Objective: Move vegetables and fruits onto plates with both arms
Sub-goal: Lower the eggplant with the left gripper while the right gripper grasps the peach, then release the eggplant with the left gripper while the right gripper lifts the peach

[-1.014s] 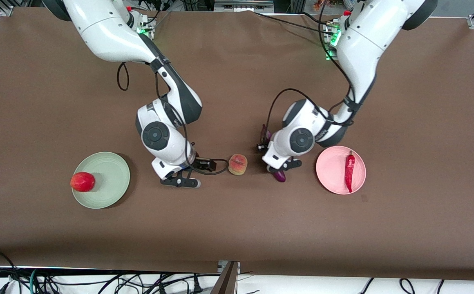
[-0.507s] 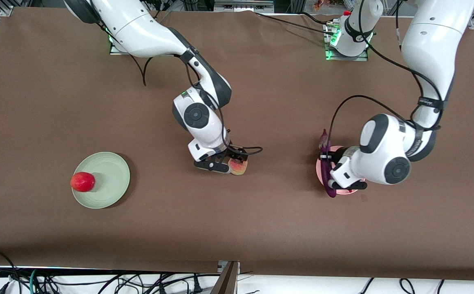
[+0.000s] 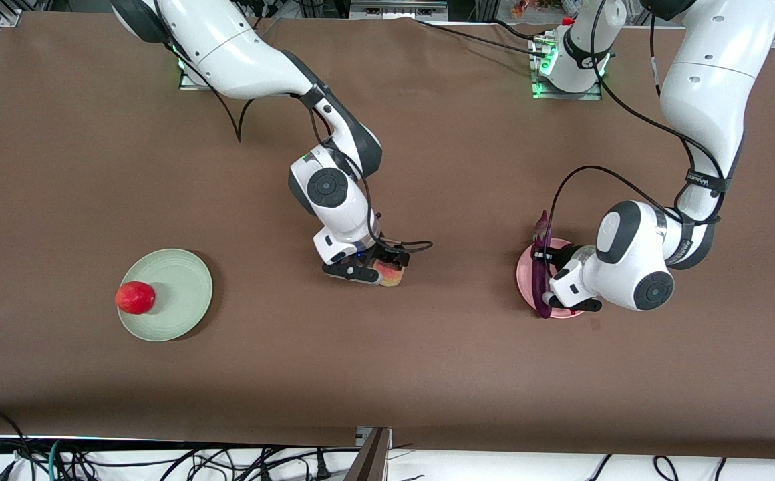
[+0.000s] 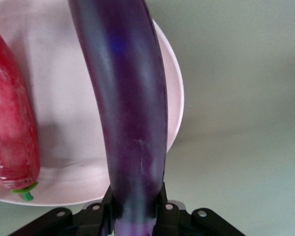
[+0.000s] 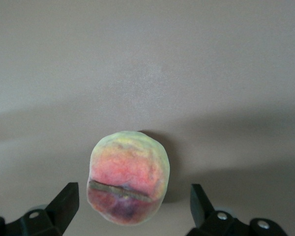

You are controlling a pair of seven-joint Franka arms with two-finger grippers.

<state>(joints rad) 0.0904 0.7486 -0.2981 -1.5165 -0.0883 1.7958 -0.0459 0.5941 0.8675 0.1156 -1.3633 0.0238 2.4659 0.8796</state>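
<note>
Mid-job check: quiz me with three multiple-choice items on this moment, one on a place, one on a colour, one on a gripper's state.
1. Where is the apple?
A. on the green plate
B. on the pink plate
C. on the bare table

2. What colour is the plate under the chili pepper?
A. green
B. pink
C. white

3. The right gripper is:
A. shut on the peach
B. open around the peach
C. holding the eggplant

Key: 1 A, it sits at that plate's rim. 2 B, the chili lies on the pink plate. 3 B, its fingers stand apart from the peach.
</note>
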